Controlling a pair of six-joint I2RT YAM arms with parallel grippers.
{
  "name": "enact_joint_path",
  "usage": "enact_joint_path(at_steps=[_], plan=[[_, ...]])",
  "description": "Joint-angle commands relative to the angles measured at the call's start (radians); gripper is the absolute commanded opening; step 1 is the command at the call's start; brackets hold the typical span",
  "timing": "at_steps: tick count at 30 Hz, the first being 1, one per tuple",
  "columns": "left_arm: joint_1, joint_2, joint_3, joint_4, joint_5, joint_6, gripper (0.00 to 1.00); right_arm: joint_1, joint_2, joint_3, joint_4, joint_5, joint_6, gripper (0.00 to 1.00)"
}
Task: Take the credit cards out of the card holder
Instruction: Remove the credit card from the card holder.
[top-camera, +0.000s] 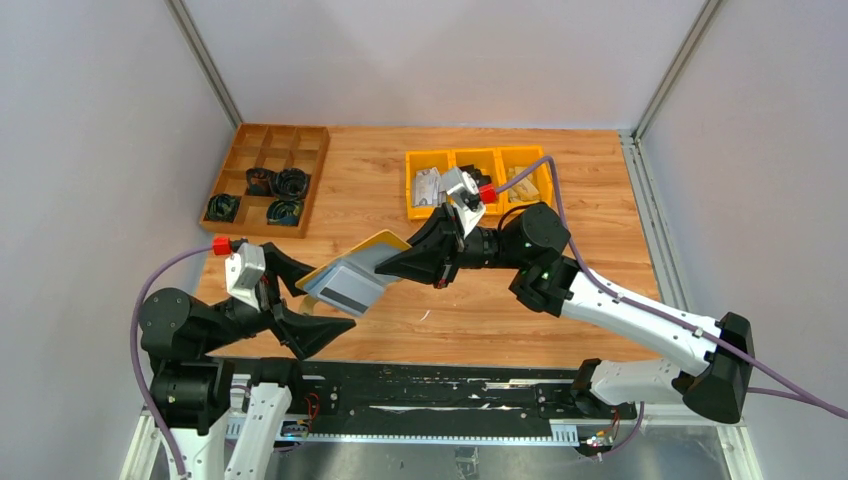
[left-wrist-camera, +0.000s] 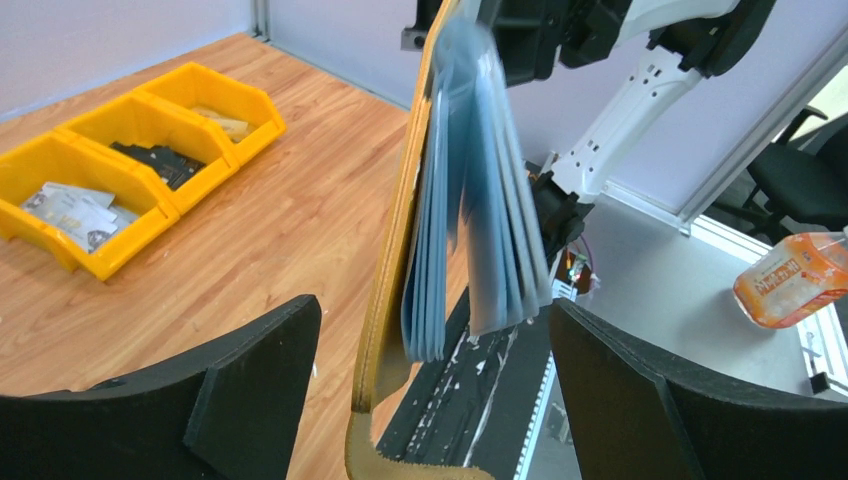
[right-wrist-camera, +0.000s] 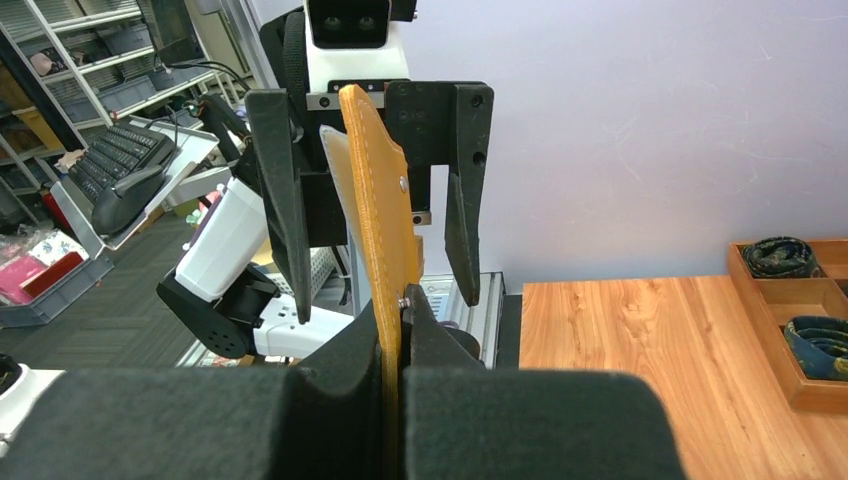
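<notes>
The mustard-yellow card holder (top-camera: 375, 245) hangs open in the air over the table's near middle, its grey-blue sleeves (top-camera: 345, 285) fanned out. My right gripper (top-camera: 387, 265) is shut on its yellow cover; the right wrist view shows the cover (right-wrist-camera: 380, 220) pinched between the pads (right-wrist-camera: 395, 360). My left gripper (top-camera: 325, 300) is open, with its fingers on both sides of the sleeves' lower end and not touching them. In the left wrist view the sleeves (left-wrist-camera: 480, 200) hang between the two fingers (left-wrist-camera: 440, 400). The credit cards are inside the sleeves; one grey face with a dark stripe (top-camera: 345, 297) shows.
Three yellow bins (top-camera: 480, 180) with small parts stand at the back middle, also seen in the left wrist view (left-wrist-camera: 140, 150). A wooden compartment tray (top-camera: 270, 175) with dark coiled items stands at the back left. The wallet's snap tab (left-wrist-camera: 400, 460) dangles below.
</notes>
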Motion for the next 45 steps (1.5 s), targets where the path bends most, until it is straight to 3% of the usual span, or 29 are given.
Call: enact_joint_path(at_steps=[1, 8, 15, 18, 22, 27, 31, 34, 41, 45], plan=[[-0.003, -0.009, -0.056, 0.246, 0.032, -0.249, 0.93, -0.011, -0.025, -0.009, 0.086, 0.018, 0.039, 0.0], [-0.003, 0.019, -0.068, 0.243, 0.073, -0.266, 0.68, -0.011, -0.017, -0.004, 0.09, 0.025, 0.086, 0.0], [-0.003, 0.025, -0.056, 0.232, 0.089, -0.266, 0.52, -0.012, 0.031, -0.027, 0.171, 0.023, 0.184, 0.0], [-0.003, 0.032, -0.043, 0.228, 0.079, -0.263, 0.37, -0.012, 0.043, -0.027, 0.183, 0.021, 0.204, 0.0], [-0.003, 0.043, -0.025, 0.188, 0.082, -0.227, 0.31, -0.012, 0.042, -0.042, 0.171, 0.04, 0.198, 0.01], [-0.003, 0.062, -0.001, 0.096, 0.043, -0.151, 0.18, -0.075, 0.04, 0.003, 0.004, 0.084, 0.21, 0.28], [-0.003, 0.092, 0.025, -0.045, -0.042, -0.057, 0.07, -0.125, 0.067, 0.051, -0.017, 0.005, 0.269, 0.41], [-0.003, 0.117, 0.034, -0.125, -0.093, -0.002, 0.03, -0.138, 0.078, 0.099, -0.137, -0.001, 0.22, 0.51], [-0.003, 0.191, 0.051, -0.281, -0.258, 0.083, 0.01, -0.178, 0.08, 0.238, -0.498, 0.148, 0.063, 0.53], [-0.003, 0.231, 0.036, -0.307, -0.285, 0.078, 0.01, -0.176, 0.108, 0.246, -0.453, 0.068, 0.12, 0.53]])
